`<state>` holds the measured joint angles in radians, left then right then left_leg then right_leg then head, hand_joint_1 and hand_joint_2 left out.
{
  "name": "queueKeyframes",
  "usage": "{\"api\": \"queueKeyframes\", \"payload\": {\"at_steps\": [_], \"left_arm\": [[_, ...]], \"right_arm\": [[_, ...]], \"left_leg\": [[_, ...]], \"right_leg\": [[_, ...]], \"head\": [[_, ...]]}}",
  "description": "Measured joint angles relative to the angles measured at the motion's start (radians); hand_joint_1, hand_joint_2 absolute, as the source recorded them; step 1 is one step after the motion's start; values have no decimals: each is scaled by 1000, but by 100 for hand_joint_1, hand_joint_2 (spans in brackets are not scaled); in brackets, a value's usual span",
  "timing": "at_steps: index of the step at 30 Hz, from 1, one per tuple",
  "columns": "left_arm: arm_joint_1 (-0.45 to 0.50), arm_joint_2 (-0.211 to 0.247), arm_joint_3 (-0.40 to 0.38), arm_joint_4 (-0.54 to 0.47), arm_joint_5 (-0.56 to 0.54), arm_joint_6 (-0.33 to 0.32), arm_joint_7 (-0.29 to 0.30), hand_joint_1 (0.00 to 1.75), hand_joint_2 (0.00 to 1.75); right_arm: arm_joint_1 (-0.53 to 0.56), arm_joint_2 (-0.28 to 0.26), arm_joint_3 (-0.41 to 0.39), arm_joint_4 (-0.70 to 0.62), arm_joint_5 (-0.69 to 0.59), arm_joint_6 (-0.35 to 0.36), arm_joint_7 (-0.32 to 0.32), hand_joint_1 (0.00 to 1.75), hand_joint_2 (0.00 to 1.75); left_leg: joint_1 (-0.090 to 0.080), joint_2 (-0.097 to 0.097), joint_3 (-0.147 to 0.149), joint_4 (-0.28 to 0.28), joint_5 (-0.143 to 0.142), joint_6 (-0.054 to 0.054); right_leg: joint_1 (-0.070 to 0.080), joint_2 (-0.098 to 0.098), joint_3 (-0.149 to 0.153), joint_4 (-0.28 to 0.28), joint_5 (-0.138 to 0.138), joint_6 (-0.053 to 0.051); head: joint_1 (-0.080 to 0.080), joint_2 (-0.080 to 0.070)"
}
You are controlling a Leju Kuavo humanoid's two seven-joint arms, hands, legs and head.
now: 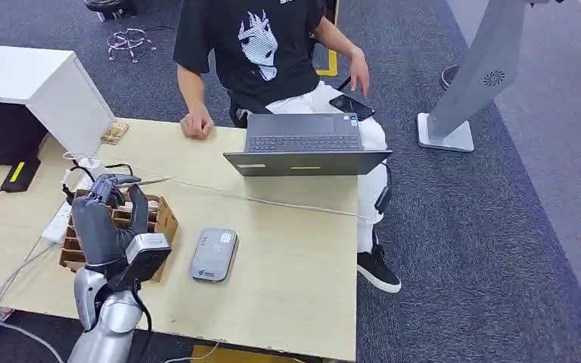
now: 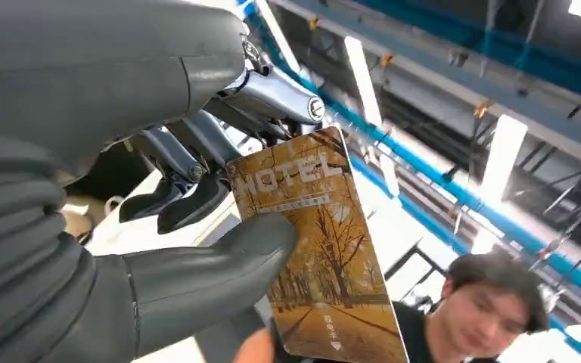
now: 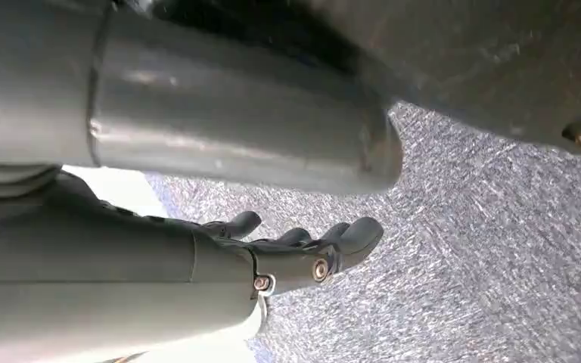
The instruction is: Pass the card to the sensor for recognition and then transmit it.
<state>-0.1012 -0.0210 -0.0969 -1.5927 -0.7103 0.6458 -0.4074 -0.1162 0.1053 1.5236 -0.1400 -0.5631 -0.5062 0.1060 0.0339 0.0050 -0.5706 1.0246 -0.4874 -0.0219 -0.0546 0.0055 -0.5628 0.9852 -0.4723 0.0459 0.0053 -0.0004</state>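
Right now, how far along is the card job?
Done: the card is out of the wooden holder, pinched by the left hand above it. In hand: carrying it toward the grey reader, which lies on the table beside the holder. Left: the scan, then handing it over. The right hand hangs over the carpet.

One hotel card (image 2: 318, 249), one grey card sensor (image 1: 214, 254), one open laptop (image 1: 306, 144), one wooden slotted card box (image 1: 151, 219), one phone (image 1: 350, 106), one white power strip (image 1: 57, 221), and one person (image 1: 261, 53) at the worktop (image 1: 295, 265).
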Motion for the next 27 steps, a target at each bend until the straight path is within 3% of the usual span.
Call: {"api": "queueKeyframes", "payload": {"at_steps": [14, 20, 27], "left_arm": [[42, 16, 9, 95, 67, -42, 19, 175, 175], [46, 15, 35, 201, 93, -59, -6, 175, 175], [44, 7, 38, 241, 90, -72, -17, 175, 175]], "right_arm": [[2, 4, 0, -1, -2, 0, 0, 0, 0], [2, 7, 0, -1, 0, -2, 0, 0, 0], [1, 10, 0, -2, 0, -1, 0, 0, 0]], "left_leg": [[0, 0, 0, 0, 0, 0], [0, 0, 0, 0, 0, 0], [0, 0, 0, 0, 0, 0]], "right_leg": [[0, 0, 0, 0, 0, 0], [0, 0, 0, 0, 0, 0], [0, 0, 0, 0, 0, 0]], "head": [[0, 0], [0, 0], [0, 0]]}}
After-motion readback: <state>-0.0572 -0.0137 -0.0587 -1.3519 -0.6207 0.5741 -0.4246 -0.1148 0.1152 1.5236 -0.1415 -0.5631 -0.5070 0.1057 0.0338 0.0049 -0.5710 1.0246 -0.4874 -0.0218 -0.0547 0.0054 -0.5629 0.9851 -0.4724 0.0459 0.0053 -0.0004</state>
